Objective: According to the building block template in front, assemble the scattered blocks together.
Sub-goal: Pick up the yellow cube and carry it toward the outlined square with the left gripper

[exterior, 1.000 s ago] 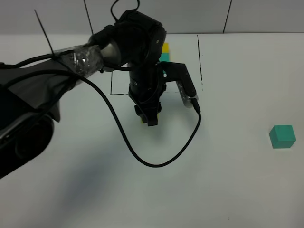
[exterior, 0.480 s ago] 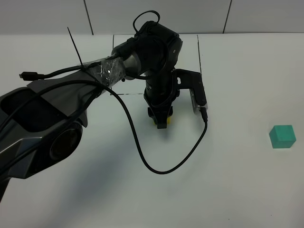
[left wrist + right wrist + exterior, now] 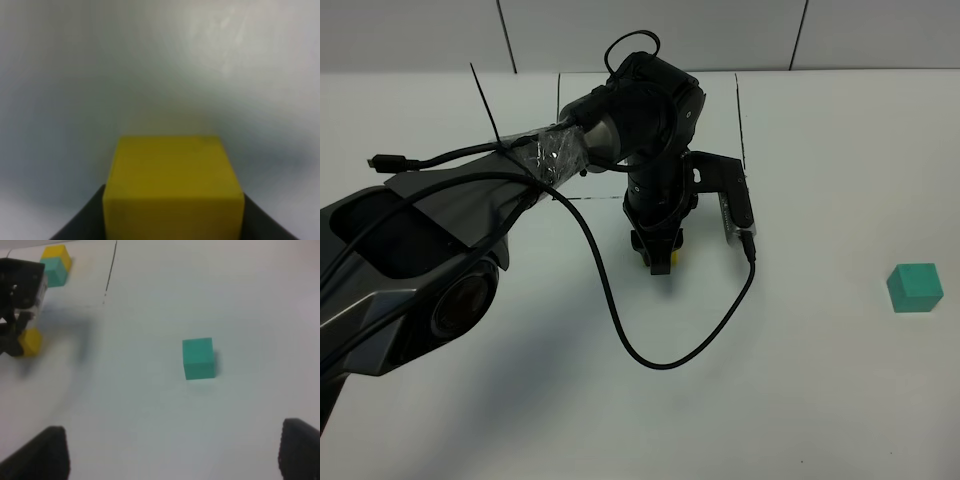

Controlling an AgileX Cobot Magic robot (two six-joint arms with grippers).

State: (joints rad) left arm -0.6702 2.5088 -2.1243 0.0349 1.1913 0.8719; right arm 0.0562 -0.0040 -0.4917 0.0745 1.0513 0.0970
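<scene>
My left gripper (image 3: 660, 256) is shut on the yellow cube (image 3: 667, 259), low over the table just in front of the black-line rectangle (image 3: 740, 120). In the left wrist view the yellow cube (image 3: 172, 185) fills the space between the dark fingers (image 3: 80, 225). The teal cube (image 3: 915, 287) lies alone at the far right. The right wrist view shows that teal cube (image 3: 199, 357) ahead of my open right gripper (image 3: 175, 432), and far off at the template (image 3: 55, 264), a yellow cube joined to a teal one. In the high view my left arm hides the template.
A black cable (image 3: 650, 355) loops from the left arm over the table in front of the gripper. The left arm's bulky grey body (image 3: 410, 270) covers the left side of the table. White table (image 3: 800, 400) lies between the two loose cubes.
My left arm has carried the yellow cube to the right, covering the template in the high view. In the last half second it barely moved. The teal cube stayed put.
</scene>
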